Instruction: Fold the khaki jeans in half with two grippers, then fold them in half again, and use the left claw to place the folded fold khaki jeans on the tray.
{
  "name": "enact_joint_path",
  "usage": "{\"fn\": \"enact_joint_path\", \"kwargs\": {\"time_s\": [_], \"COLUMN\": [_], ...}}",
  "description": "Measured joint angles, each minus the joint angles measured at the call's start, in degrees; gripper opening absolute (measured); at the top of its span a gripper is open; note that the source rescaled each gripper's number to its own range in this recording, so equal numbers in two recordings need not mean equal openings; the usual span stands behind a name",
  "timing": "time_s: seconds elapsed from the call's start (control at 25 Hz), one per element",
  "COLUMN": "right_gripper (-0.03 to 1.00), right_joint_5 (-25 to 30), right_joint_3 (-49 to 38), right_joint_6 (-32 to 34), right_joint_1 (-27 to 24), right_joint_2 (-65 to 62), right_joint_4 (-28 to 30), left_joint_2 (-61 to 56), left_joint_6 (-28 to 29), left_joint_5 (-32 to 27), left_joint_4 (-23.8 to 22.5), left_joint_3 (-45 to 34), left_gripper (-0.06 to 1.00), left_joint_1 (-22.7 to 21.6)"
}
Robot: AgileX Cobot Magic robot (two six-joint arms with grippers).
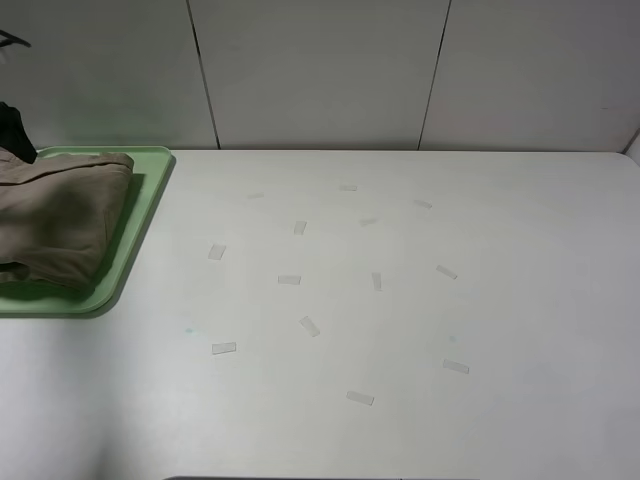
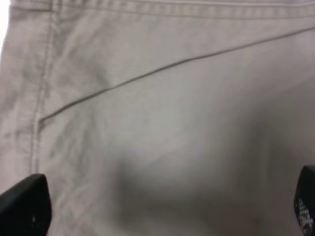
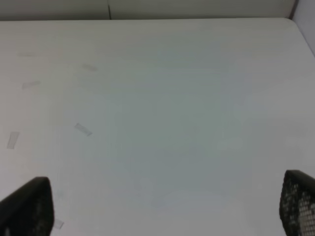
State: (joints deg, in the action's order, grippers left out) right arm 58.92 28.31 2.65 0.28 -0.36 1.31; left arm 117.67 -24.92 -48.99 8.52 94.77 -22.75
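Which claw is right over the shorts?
The left claw: its open fingers frame the khaki jeans on the tray. The right claw sees only bare table.

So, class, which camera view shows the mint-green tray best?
The exterior high view: the tray shows its rim at the table's left edge, under the khaki jeans. The left wrist view shows only the fabric close up; the right wrist view shows only bare table.

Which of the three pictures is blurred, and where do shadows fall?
Left wrist: soft focus, a dark shadow on the jeans between the fingertips. Right wrist: slightly hazy, evenly lit table. Exterior high: sharp; faint shadow beside the tray.
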Motion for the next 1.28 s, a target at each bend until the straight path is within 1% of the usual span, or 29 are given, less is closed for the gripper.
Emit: {"fn": "enact_joint_path", "kwargs": {"time_s": [0.12, 0.24, 0.32, 0.44, 0.6, 0.72, 0.96, 1.28], "right_gripper": [1.0, 1.0, 1.0, 1.0, 1.0, 1.0, 1.0, 1.0], "right_joint_5": [0.0, 0.0, 0.0, 0.0, 0.0, 0.0, 0.0, 0.0], "right_joint_3": [0.0, 0.0, 0.0, 0.0, 0.0, 0.0, 0.0, 0.0], "right_joint_6": [0.0, 0.0, 0.0, 0.0, 0.0, 0.0, 0.0, 0.0], "right_joint_1": [0.0, 0.0, 0.0, 0.0, 0.0, 0.0, 0.0, 0.0], "right_joint_2": [0.0, 0.0, 0.0, 0.0, 0.0, 0.0, 0.0, 0.0], "right_joint_4": [0.0, 0.0, 0.0, 0.0, 0.0, 0.0, 0.0, 0.0], "left_joint_2": [-1.4, -4.26, -6.71, -10.2, -14.76, -18.8, -28.96, -43.22], "left_joint_6": [0.0, 1.4, 3.02, 3.85, 4.21, 4.26, 4.58, 4.58], "left_joint_5": [-5.57, -11.15, -14.0, -17.4, -17.46, -17.46, -17.51, -17.51], "left_joint_4": [0.33, 0.35, 0.35, 0.35, 0.35, 0.47, 1.12, 1.79], "left_joint_3": [2.28, 3.33, 3.41, 3.41, 3.41, 1.62, -6.66, -20.03], "left_gripper": [1.0, 1.0, 1.0, 1.0, 1.0, 1.0, 1.0, 1.0], "left_joint_1": [0.0, 0.0, 0.0, 0.0, 0.0, 0.0, 0.0, 0.0]}}
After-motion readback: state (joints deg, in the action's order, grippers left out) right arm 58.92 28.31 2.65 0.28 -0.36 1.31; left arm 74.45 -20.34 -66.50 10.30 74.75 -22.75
